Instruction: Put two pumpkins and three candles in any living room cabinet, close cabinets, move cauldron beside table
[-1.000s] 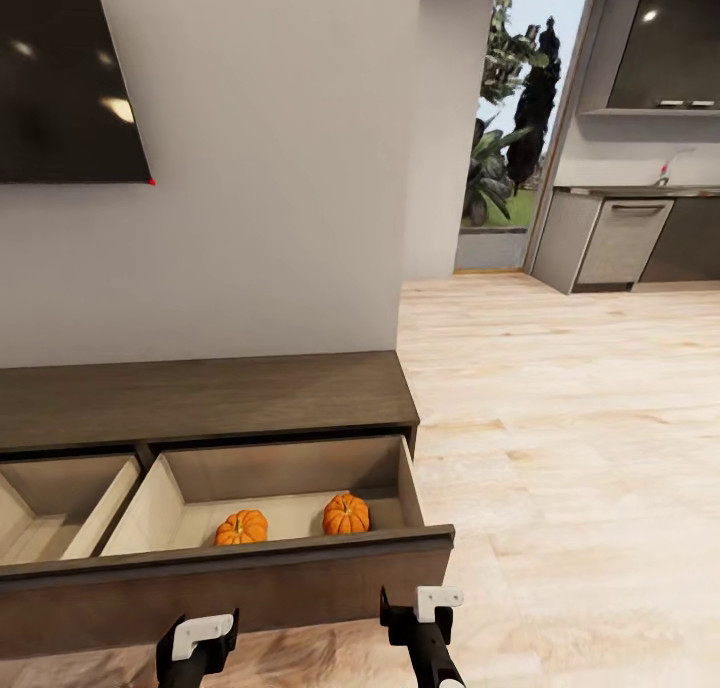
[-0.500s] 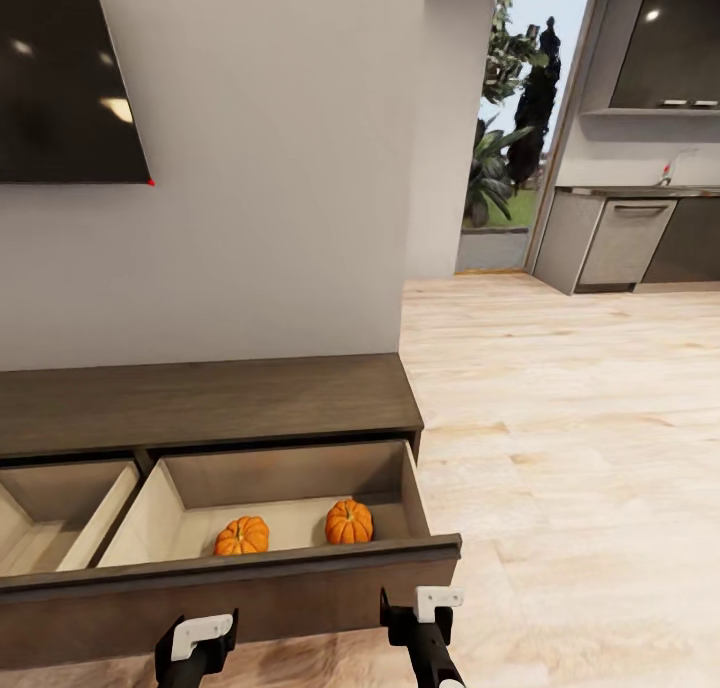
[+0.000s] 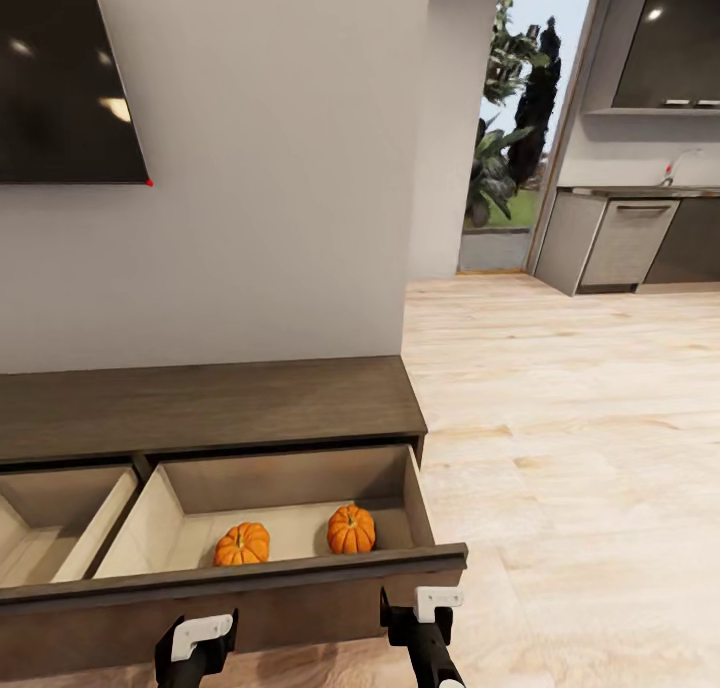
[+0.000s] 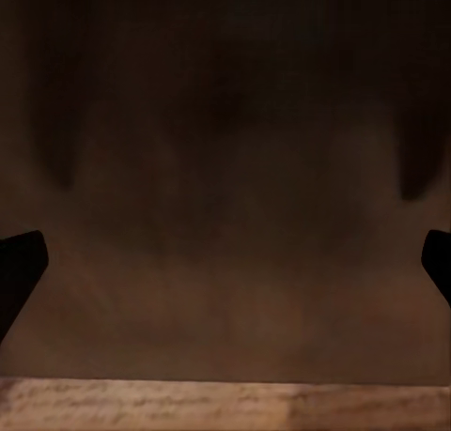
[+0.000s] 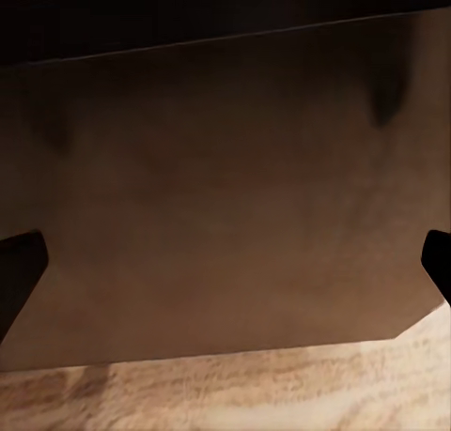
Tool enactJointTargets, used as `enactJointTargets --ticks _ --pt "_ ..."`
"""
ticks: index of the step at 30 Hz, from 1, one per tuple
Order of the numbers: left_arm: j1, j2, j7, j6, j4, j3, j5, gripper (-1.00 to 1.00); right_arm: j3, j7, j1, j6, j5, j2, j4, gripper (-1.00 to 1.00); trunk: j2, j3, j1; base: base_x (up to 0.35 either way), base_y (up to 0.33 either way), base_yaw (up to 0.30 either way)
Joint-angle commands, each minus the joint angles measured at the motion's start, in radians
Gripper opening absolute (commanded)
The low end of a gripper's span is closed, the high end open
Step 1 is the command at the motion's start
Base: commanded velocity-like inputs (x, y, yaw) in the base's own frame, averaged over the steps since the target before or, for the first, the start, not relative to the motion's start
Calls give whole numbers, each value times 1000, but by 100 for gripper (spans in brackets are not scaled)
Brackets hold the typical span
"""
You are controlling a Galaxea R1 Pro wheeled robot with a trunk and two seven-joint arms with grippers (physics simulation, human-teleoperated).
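Over on the left, the black TV (image 3: 65, 73) hung on the white wall, and below it the cabinet (image 3: 200, 403) stood with two drawers pulled out. The left drawer (image 3: 55, 508) showed nothing but its pale floor. Just below, the left gripper (image 3: 197, 648) hung close before the dark drawer front (image 4: 225, 168), fingers spread wide with nothing between them. Moving right, the right drawer (image 3: 290, 528) held both pumpkins: the left pumpkin (image 3: 242, 544) tucked near the front wall, the right pumpkin (image 3: 351, 529) just beside it, the two slightly apart. The right gripper (image 3: 425, 633) was wide apart and empty too, facing that same front panel (image 5: 216, 196) near its outer corner.

The risk, as I judged it: no candles lay in either drawer, so shutting them now would mean reopening. A hard shove could also send the pumpkins rolling, and an off-centre push near the corner might skew the drawer. Farther right, the wood floor (image 3: 580, 388) ran to the kitchen units (image 3: 625, 243).
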State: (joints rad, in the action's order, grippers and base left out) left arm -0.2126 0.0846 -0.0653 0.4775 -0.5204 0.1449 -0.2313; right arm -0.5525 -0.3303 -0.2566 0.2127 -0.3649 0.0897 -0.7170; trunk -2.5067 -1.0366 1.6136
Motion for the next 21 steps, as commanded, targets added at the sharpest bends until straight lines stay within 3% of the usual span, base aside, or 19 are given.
enactJointTargets --ticks 1,21 --pt "-1 1 -7 4 0 8 -7 100 -6 -6 -1 7 -10 -1 1 100 0 -1 0 25 1 0" --pt "-1 1 -7 3 0 9 -7 100 -6 -6 -1 7 -11 -1 1 100 0 -1 0 74 0 0"
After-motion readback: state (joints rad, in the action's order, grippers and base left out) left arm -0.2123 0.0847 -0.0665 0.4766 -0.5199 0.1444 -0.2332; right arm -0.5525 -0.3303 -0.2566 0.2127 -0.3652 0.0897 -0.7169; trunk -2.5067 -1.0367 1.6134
